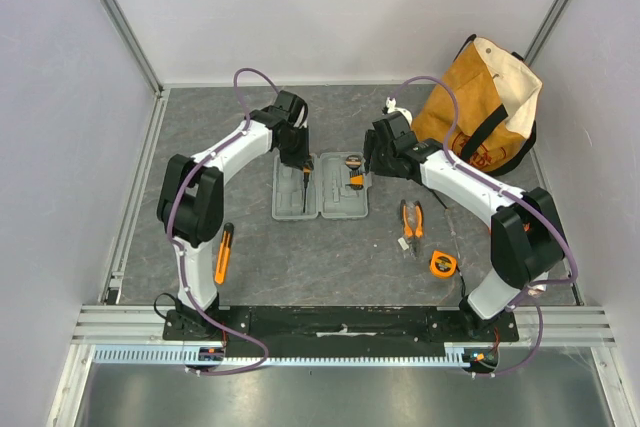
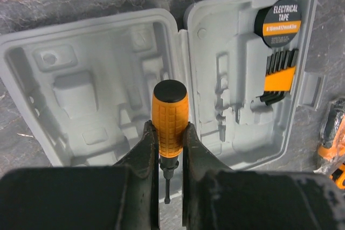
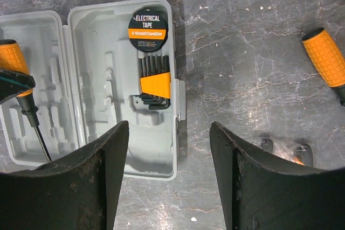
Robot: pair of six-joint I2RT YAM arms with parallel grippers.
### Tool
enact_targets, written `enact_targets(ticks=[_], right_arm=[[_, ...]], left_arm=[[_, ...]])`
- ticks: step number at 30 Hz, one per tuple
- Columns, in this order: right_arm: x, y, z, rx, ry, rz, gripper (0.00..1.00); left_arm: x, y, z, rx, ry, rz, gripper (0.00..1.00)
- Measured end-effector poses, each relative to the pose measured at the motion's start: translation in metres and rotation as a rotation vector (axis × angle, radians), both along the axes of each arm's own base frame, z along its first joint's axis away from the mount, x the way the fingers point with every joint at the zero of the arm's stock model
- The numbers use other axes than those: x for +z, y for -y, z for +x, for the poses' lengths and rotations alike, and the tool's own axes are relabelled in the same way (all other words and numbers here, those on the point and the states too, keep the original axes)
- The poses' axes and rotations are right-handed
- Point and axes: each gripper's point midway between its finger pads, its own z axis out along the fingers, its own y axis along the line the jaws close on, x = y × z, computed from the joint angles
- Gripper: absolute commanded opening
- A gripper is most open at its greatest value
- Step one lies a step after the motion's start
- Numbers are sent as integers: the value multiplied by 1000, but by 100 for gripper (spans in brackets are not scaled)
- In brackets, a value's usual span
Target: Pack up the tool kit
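This is a robotics lab test cell. Plain pale wall panels (image 1: 60, 147) held in aluminium profile posts (image 1: 118, 22) box in the surface (image 1: 330, 257) along its left, far and right edges. The surface is covered by a grey stone-patterned mat. At its near edge the left arm (image 1: 225, 152) and the right arm (image 1: 470, 187) stand bolted to a black base plate (image 1: 340, 319), which is backed by aluminium rails (image 1: 120, 325) and a slotted cable duct (image 1: 320, 355). Purple cables (image 1: 236, 87) loop along each arm.

The left gripper (image 2: 168, 141) clamps an orange-handled screwdriver (image 2: 170, 109) above the open grey tool kit case (image 2: 91, 74), whose right half holds an electrical tape roll (image 2: 284, 21) and hex keys (image 2: 280, 76).
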Motion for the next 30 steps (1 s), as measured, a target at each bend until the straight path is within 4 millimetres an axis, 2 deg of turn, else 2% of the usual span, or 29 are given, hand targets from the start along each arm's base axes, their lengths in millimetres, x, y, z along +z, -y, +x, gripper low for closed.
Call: enact_targets(ticks=[10, 18, 26, 30], right_arm=[[0, 0, 0, -1, 0, 1, 69], [0, 0, 0, -3, -1, 3, 68], [0, 0, 0, -9, -3, 8, 68], [0, -1, 0, -14, -4, 12, 69]], left_arm=[[-9, -3, 20, 41, 30, 43, 2], [-27, -10, 22, 59, 9, 97, 2], [-30, -9, 29, 64, 12, 106, 17], [-32, -11, 28, 66, 6, 117, 32]])
